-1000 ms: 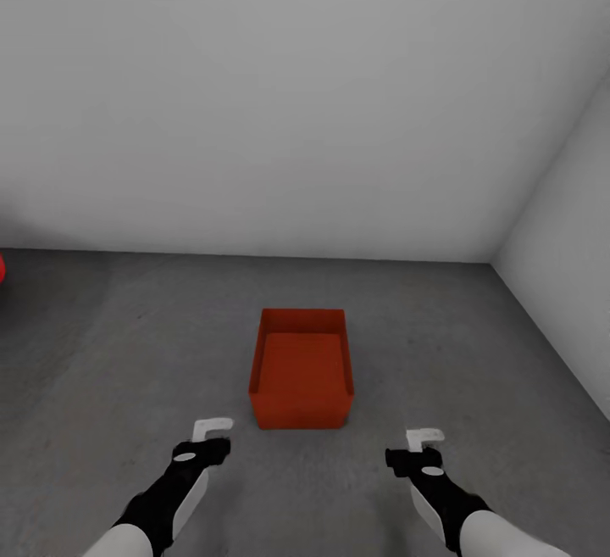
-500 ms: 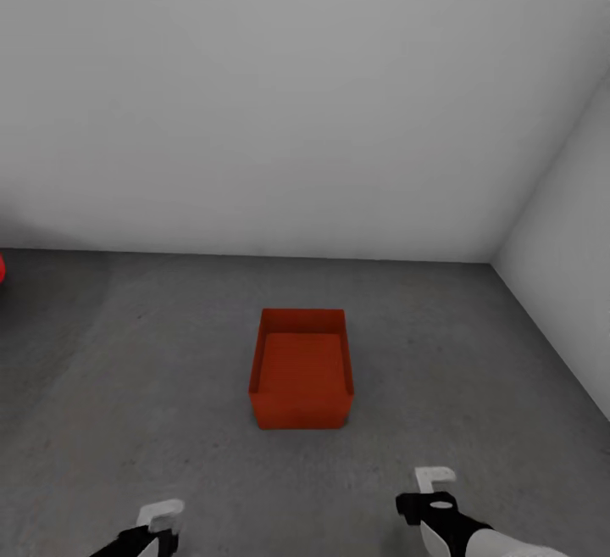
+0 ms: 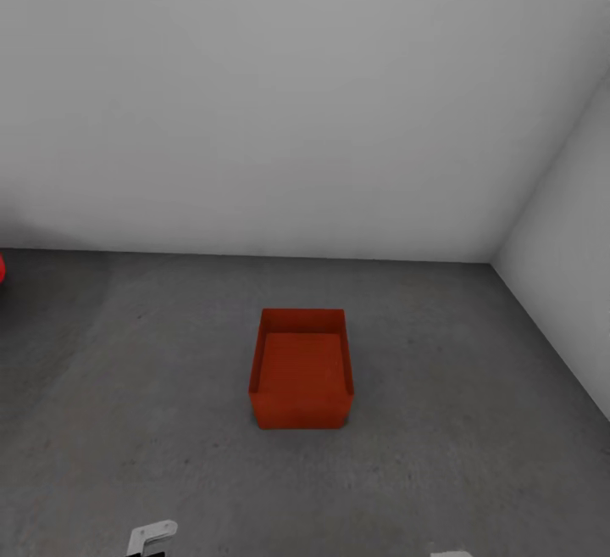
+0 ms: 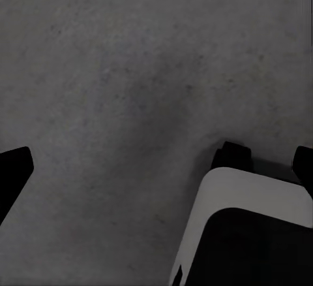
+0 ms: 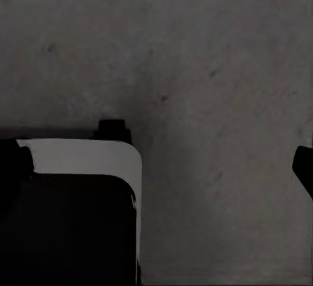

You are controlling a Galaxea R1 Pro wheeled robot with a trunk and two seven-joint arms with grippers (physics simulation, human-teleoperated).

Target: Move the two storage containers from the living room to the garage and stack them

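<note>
One storage container [image 3: 301, 368] sits upright on the dark grey floor [image 3: 474, 421] of the garage, its open top facing up and nothing inside it. It stands roughly in the middle of the head view, well apart from both pale grey walls: the back wall [image 3: 280, 99] and the side wall [image 3: 572, 286] on the robot's right, which meet in a corner. A small sliver of something red [image 3: 2, 267] peeks in at the far left edge of the head view; what it is cannot be told.

Two hands show, both low at the near edge of the head view and well apart from the container. Of the left hand [image 3: 151, 535] only a white tip is visible, and of the right hand [image 3: 451, 554] barely a sliver, so how far either is open cannot be told. Neither touches the container.

Both wrist views look down on bare grey floor with part of the robot's white and black base [image 4: 251, 230] in view.
</note>
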